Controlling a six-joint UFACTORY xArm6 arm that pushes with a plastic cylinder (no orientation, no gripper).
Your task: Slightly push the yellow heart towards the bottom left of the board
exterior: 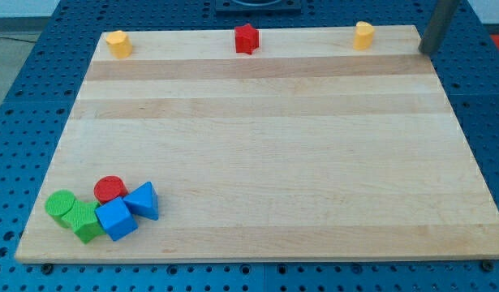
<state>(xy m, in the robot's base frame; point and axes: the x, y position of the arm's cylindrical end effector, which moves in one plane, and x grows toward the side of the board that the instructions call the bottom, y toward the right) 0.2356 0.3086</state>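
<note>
The yellow heart point(363, 35) stands at the top edge of the wooden board point(265, 154), towards the view's right. My tip point(426, 52) is at the board's top right corner, to the right of the yellow heart and apart from it. A yellow hexagon point(118, 43) stands at the top left corner. A red star point(246, 38) stands at the middle of the top edge.
A tight cluster lies at the bottom left: a green circle point(60, 203), a green star point(86, 222), a red circle point(109, 189), a blue cube point(115, 219) and a blue triangle point(144, 200). Blue perforated table surrounds the board.
</note>
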